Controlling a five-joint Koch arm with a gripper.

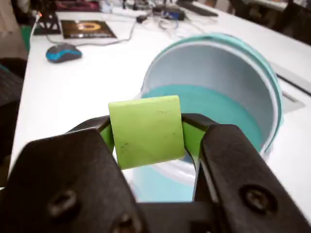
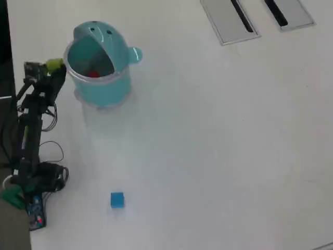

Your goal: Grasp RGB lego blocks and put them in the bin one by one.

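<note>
The gripper (image 1: 147,133) is clamping the yellow-green block (image 1: 146,130) squarely between its two black jaws, one face of the cube turned toward the wrist camera. In the overhead view the gripper (image 2: 53,67) is hovering just beside the left rim of the bin (image 2: 115,86), not yet over the opening. Something red, probably the red block (image 2: 93,74), is lying inside the bin, though it is too small to be sure. The blue block (image 2: 117,200) is sitting well apart on the white table (image 2: 218,146).

To finish this drop cleanly, the arm should be carrying the cube further across until it is hanging clearly inside the rim, away from the domed hood (image 2: 96,31), before the jaws part; releasing now risks the block clipping the rim and bouncing out.
</note>
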